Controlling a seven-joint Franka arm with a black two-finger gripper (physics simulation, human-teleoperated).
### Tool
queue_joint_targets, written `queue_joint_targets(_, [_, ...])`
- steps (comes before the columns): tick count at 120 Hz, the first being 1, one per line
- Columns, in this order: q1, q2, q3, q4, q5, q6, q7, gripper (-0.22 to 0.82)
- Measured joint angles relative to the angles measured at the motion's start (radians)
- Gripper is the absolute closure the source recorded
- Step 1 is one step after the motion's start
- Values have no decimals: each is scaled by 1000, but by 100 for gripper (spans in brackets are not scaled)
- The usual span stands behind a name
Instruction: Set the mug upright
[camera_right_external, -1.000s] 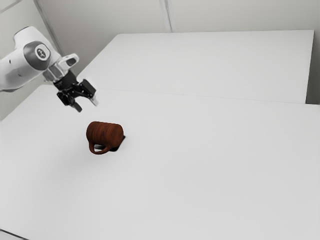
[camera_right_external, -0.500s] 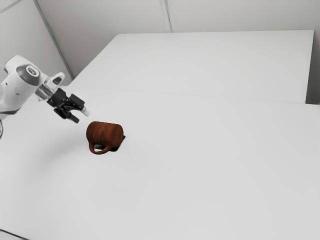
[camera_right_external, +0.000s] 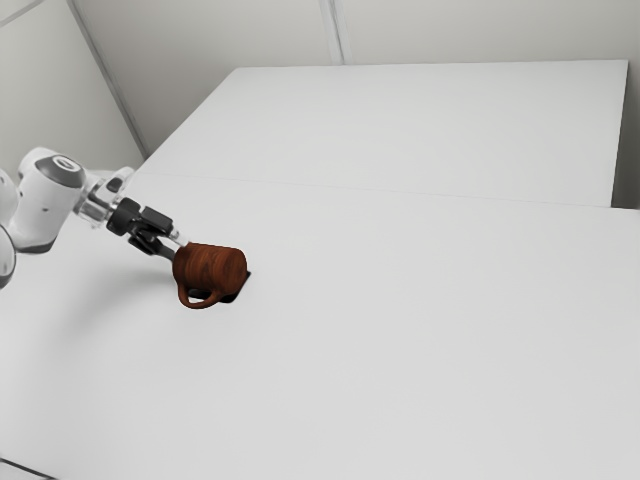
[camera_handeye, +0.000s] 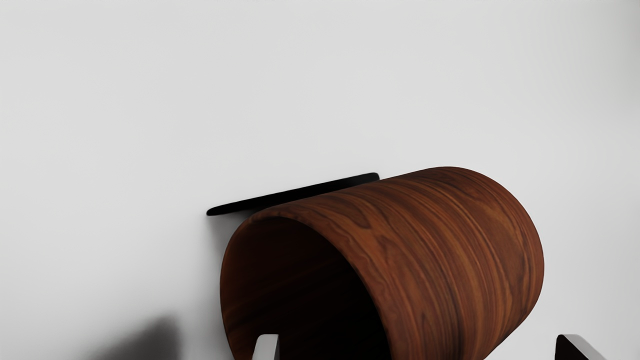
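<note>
Tipped mug (camera_handeye: 395, 260) on the table (camera_right_external: 400, 350), gripper (camera_handeye: 421, 347) spread wide and empty
The mug lies on its side toward the exterior view's left, handle (camera_right_external: 198, 302) low; one fingertip (camera_handeye: 267, 347) overlaps the mouth in the wrist view, the other lies past the outer wall. A finger coming down on the rim could shove or roll the mug, since its body is round; a pinch too near the lip could let the base swing heavily, and the handle could snag while it is turned. A thin black strip (camera_handeye: 295, 194) with rounded ends lies right alongside and might catch it too. The barrel-like wall shows red-brown wood grain in wavy dark bands, probably smooth enough to slip; the mouth is deep and shadowed, the table matt white.
</note>
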Motion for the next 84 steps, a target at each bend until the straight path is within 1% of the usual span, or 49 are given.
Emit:
queue_joint_targets(28, [10, 40, -6, -3, -79, -78, 13, 0])
queue_joint_targets(33, [13, 48, -12, -3, -88, -92, 13, 2])
queue_joint_targets(45, [34, 58, -34, -3, -101, -118, 13, 16])
queue_joint_targets(58, [43, 71, -41, -2, -108, -138, 11, 32])
queue_joint_targets(77, [48, 66, -47, -2, -119, -163, 8, 53])
queue_joint_targets(84, [49, 65, -50, -1, -122, -170, 8, 58])
